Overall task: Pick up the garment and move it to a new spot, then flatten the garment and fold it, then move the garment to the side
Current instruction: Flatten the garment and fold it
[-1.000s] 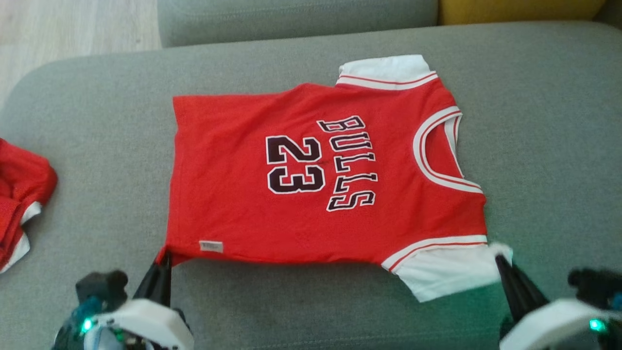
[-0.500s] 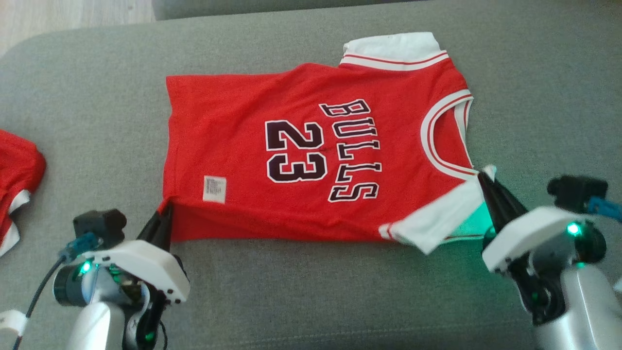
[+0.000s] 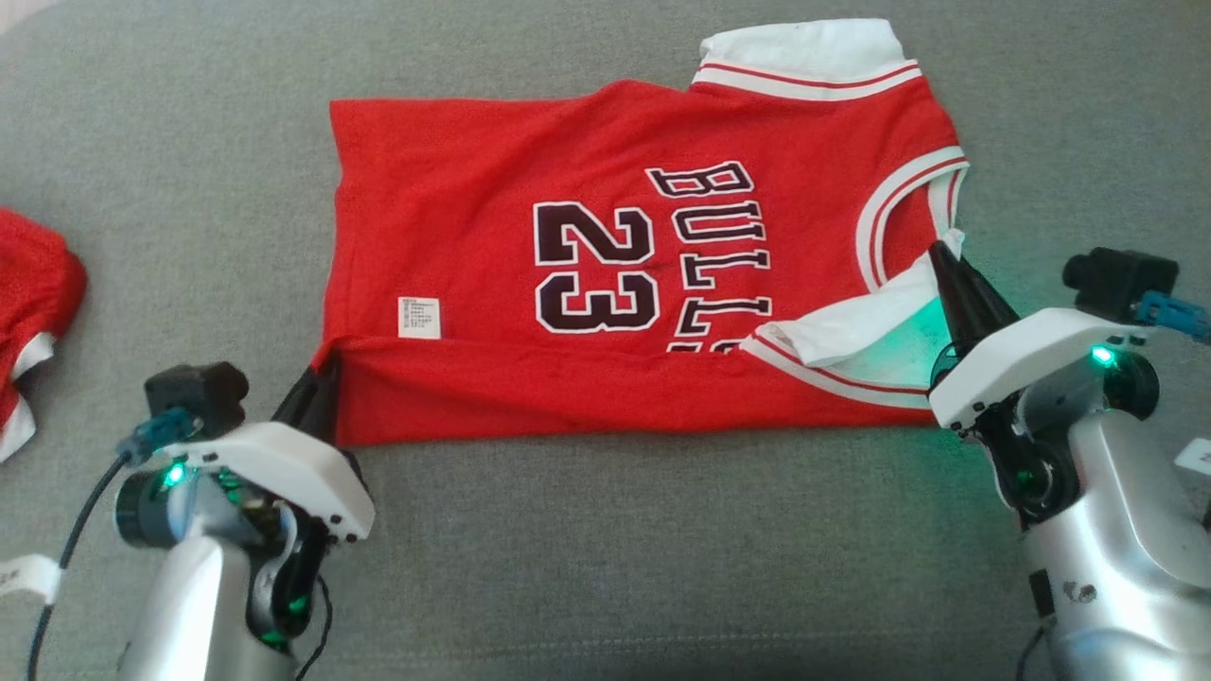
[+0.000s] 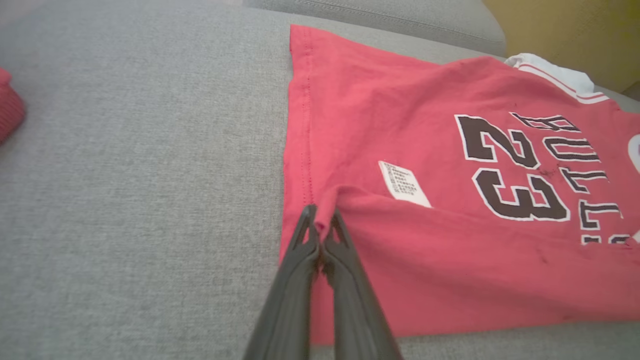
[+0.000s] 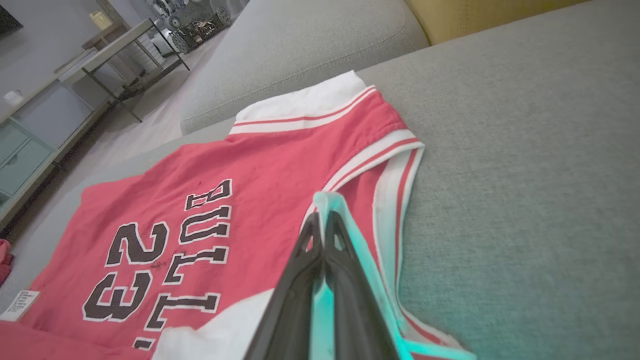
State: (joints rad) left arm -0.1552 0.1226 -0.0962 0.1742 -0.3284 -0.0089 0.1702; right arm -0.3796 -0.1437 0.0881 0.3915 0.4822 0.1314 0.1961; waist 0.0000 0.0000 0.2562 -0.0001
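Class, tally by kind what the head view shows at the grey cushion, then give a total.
Garments: 2 (red fabric jersey with white trim and BULLS 23 lettering; crumpled red-and-white fabric garment)
Robot hands: 2 (left hand; right hand)
Total: 4

I see a home living room: a grey fabric sofa (image 5: 525, 150), with a mustard-yellow cushion (image 5: 480, 15) at one o'clock in the right wrist view. A metal-legged side table (image 5: 107, 47) and pale drawers (image 5: 22, 160) are at ten.

L gripper (image 3: 322, 369) & R gripper (image 3: 937, 251), pinching jersey (image 3: 454, 189), carry near edge farther over front; fold now covers end of lettering (image 3: 710, 227).
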